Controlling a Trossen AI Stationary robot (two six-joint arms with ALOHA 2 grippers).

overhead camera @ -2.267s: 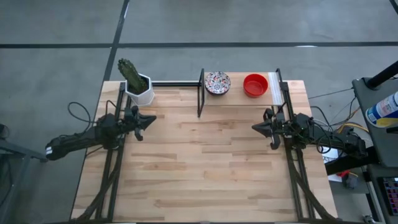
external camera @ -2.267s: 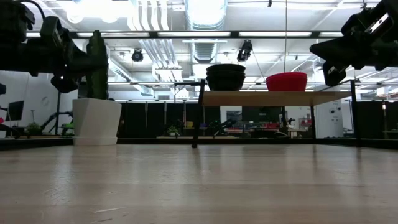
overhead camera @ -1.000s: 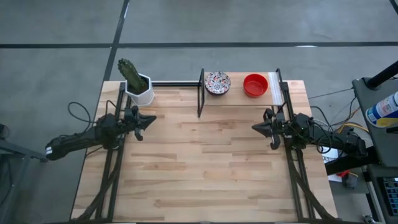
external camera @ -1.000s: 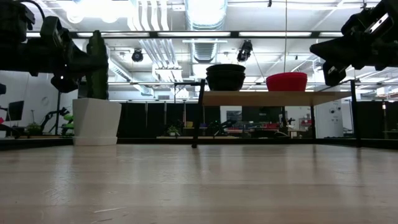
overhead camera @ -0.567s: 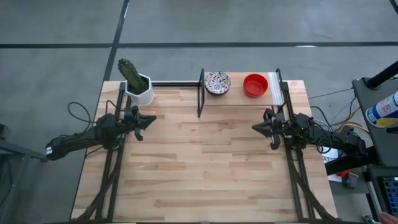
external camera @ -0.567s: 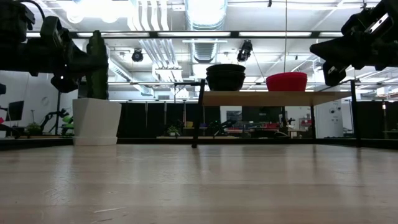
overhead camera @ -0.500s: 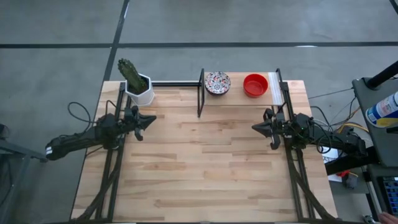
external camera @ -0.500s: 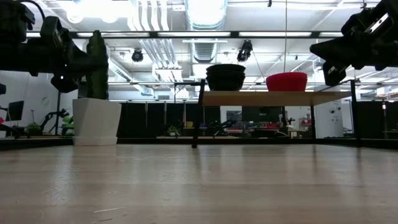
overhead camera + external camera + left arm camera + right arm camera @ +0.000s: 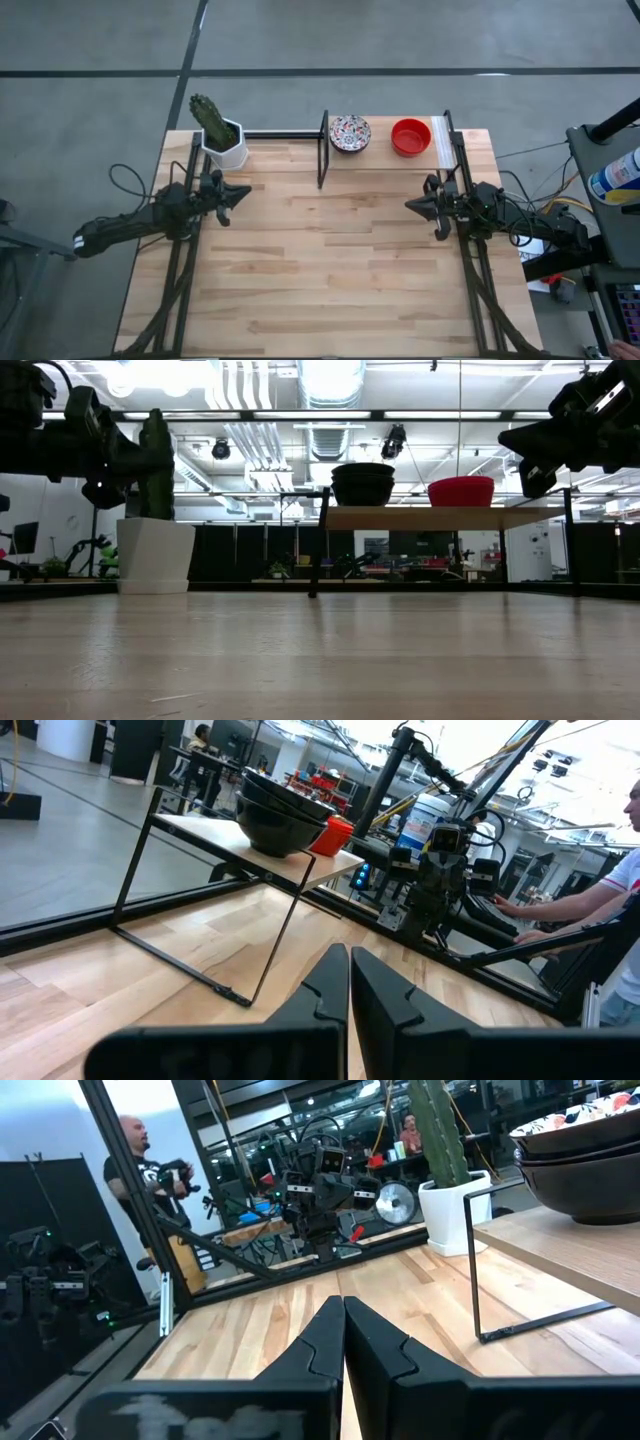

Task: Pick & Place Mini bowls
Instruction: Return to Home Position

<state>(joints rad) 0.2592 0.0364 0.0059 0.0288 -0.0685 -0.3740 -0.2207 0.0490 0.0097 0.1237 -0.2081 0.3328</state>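
Note:
The mini bowls stand on a low wire-legged wooden shelf (image 9: 383,150) at the table's far edge. A white bowl with a floral pattern (image 9: 350,133) sits on top of a short stack (image 9: 283,815) toward the shelf's left end, and a red bowl (image 9: 410,137) sits to its right. My left gripper (image 9: 240,191) hovers shut near the table's left edge, pointing level toward the middle. My right gripper (image 9: 412,205) hovers shut near the right edge, facing it. Neither has anything between its fingers (image 9: 348,982) (image 9: 343,1330).
A white hexagonal pot with a green cactus (image 9: 222,140) stands at the far left, just beyond my left gripper. The shelf's black wire legs (image 9: 322,150) rise from the table. People show in the room beyond the table (image 9: 135,1140) (image 9: 615,870). Bare wood (image 9: 330,260) lies between the arms.

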